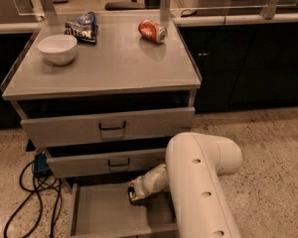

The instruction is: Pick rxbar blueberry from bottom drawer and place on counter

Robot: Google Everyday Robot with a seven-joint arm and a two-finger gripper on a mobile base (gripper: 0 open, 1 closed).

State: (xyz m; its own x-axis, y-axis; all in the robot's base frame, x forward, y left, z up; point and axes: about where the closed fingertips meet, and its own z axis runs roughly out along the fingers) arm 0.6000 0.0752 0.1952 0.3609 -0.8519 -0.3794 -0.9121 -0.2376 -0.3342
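Camera view. The pincer [137, 192] of the white arm [198, 182] was down inside the open, shallow grey metal bottom drawer [102, 213], raised clear of its floor. Spread or pressed together: could not tell. A small dark flat piece, probably the blue-black-wrapped rxbar blueberry [133, 197], was right at the pincer's tip; contact unclear. Well above the pincer, the wide grey metal table [119, 66] carried a white bowl [57, 48], a blue-and-white chip bag [82, 28] and a red can [152, 31]. Judged: reach made; grasp and lift unclear, placing left.

Cream claw [133, 194] inside grey bottom drawer [103, 215], grey counter [114, 66].
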